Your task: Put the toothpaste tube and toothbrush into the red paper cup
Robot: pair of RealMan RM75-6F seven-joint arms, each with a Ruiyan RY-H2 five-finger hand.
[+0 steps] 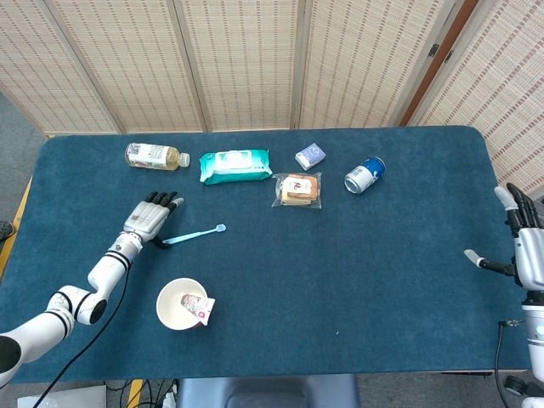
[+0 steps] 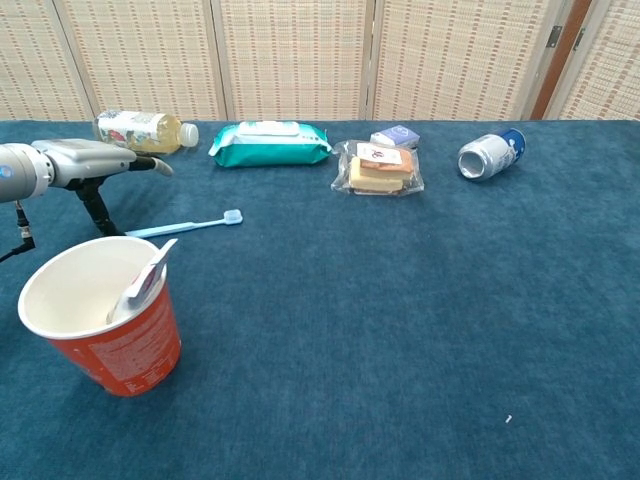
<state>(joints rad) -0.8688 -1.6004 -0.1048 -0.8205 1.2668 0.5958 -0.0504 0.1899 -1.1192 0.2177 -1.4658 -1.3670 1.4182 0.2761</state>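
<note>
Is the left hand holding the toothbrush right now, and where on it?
The left hand touches the handle end of the toothbrush, which lies flat on the table; a closed grip can't be told. The right hand holds nothing.

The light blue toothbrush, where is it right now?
In the head view the light blue toothbrush lies flat on the table's left side, handle by the left hand, beyond the red paper cup.

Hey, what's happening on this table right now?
A two-armed robot is packing a red paper cup. The toothpaste tube is already in the cup. The toothbrush lies flat on the blue table, and the left robot hand is at its handle end, fingers stretched out; a grip isn't clear. The right robot hand hangs open at the table's far right edge.
</note>
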